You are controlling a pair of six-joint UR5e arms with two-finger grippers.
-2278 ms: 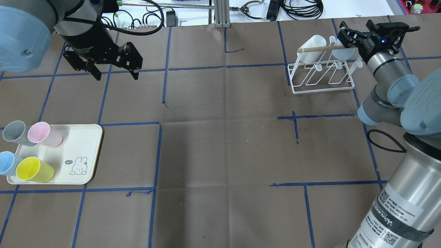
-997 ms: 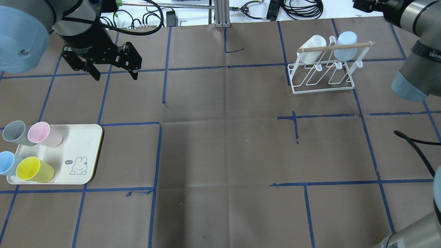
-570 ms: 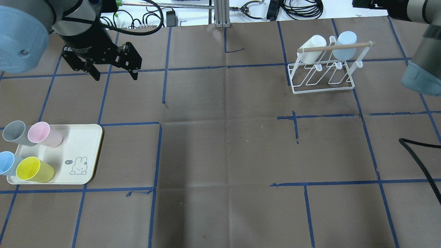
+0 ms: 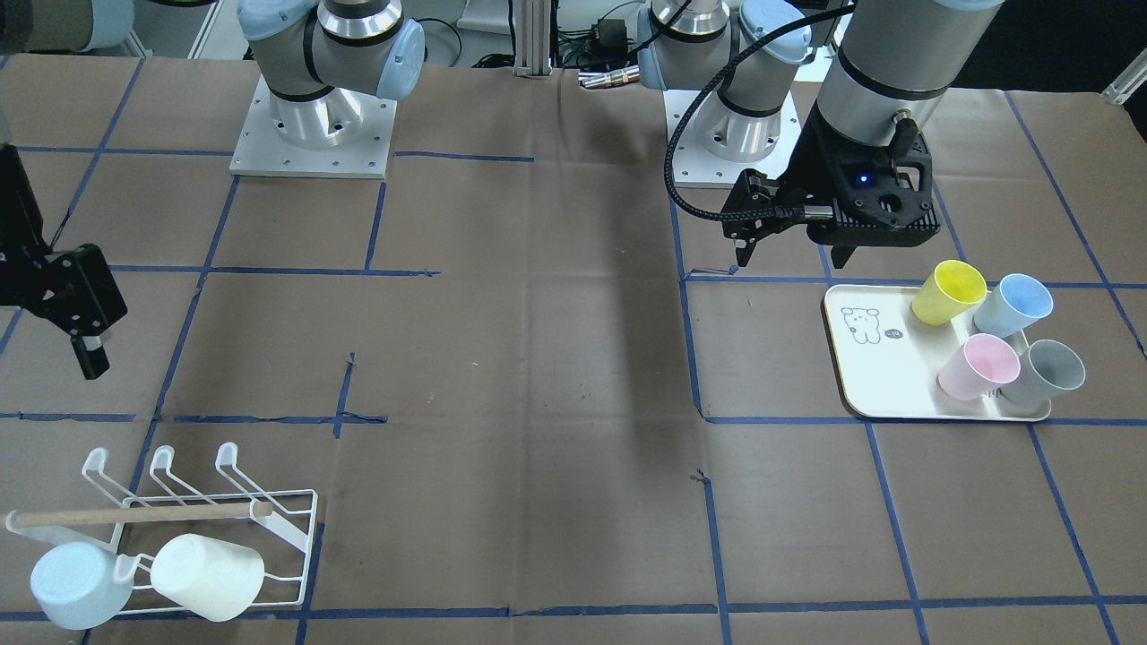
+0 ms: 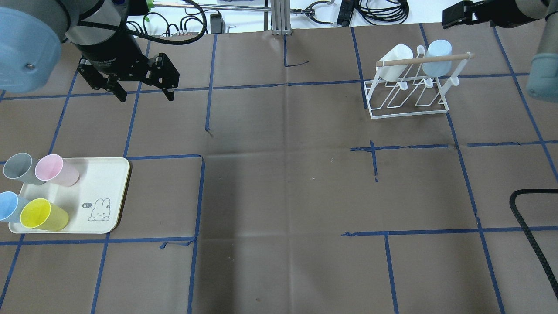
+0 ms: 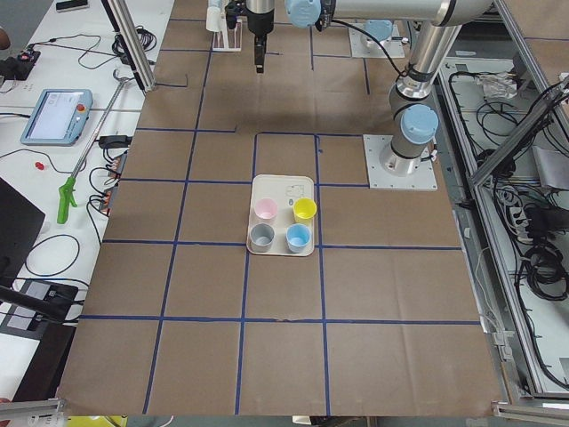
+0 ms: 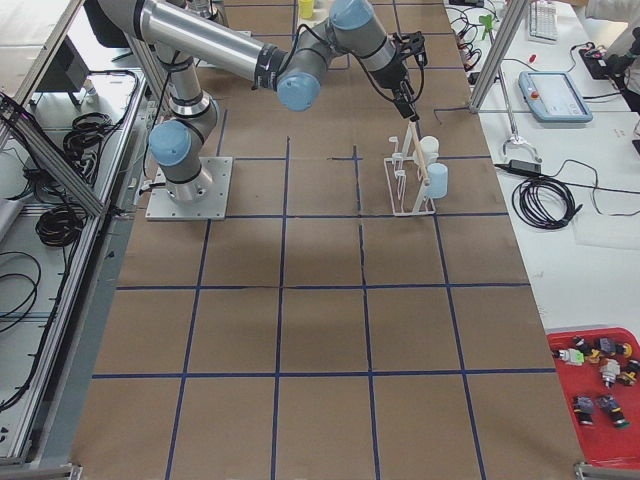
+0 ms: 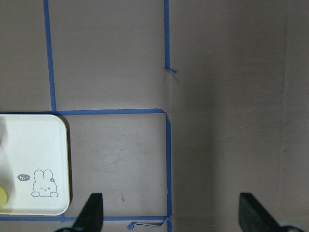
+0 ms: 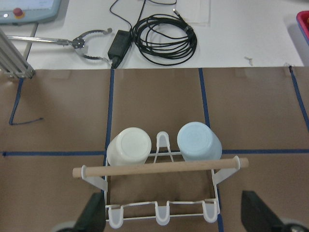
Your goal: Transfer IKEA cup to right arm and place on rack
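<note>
Collision is the main hazard: the left hand (image 5: 147, 97), wide open and empty, hangs over the table (image 5: 279, 174). The pink cup (image 5: 56, 170), nearest on the tray (image 5: 100, 179) behind and outboard of that hand, stands just beside the grey cup (image 5: 19, 168), so a descending finger could topple a neighbour. The right hand (image 9: 173, 208), likewise wide and empty, hovers above the rack (image 5: 409, 114), whose white cup (image 9: 129, 147) and pale-blue cup (image 9: 198, 142) crowd the free prongs.

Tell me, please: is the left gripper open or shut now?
Open. In the left wrist view the left gripper shows its fingers wide apart, with only the table between them.
</note>
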